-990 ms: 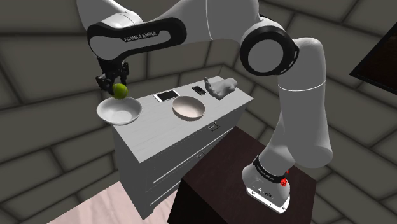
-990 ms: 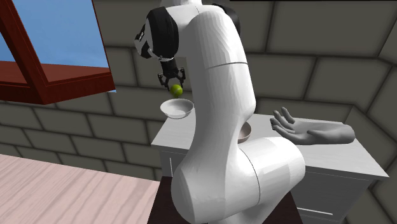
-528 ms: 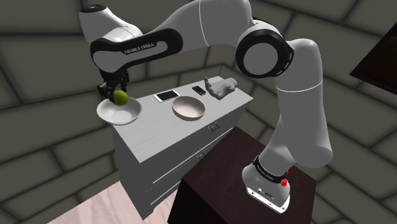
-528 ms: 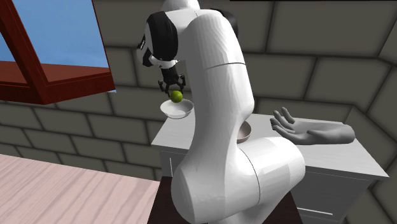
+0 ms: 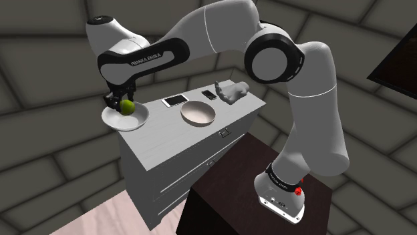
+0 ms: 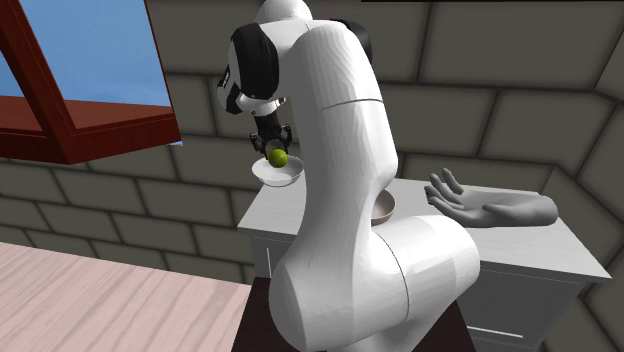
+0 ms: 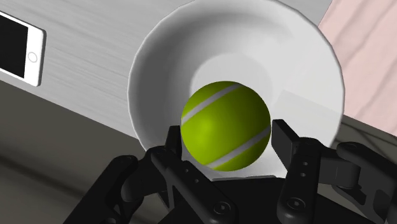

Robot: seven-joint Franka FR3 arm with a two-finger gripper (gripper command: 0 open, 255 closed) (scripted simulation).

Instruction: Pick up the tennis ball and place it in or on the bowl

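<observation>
A yellow-green tennis ball [image 5: 127,106] [image 6: 279,157] [image 7: 226,133] is clasped between the two black fingers of my gripper [image 5: 125,104] [image 6: 277,153] [image 7: 225,145]. The gripper is shut on it and hangs low over the white bowl [image 5: 138,123] [image 6: 266,177] [image 7: 159,57]. That bowl stands at the dresser's corner nearest the shoulder view's left. In the wrist view the ball sits over the bowl's hollow, just above its floor. I cannot tell whether it touches the bowl.
On the white dresser [image 5: 174,150] stand a second bowl with a tan inside [image 5: 198,113], a white phone [image 5: 175,100] [image 7: 19,48], a small dark phone [image 5: 210,94] and a grey model hand [image 5: 232,91] [image 6: 490,212]. The dark stand [image 5: 227,193] is beside the dresser.
The gripper has come down with the ball, from well above the white bowl to just inside its rim. The grip has not changed.
</observation>
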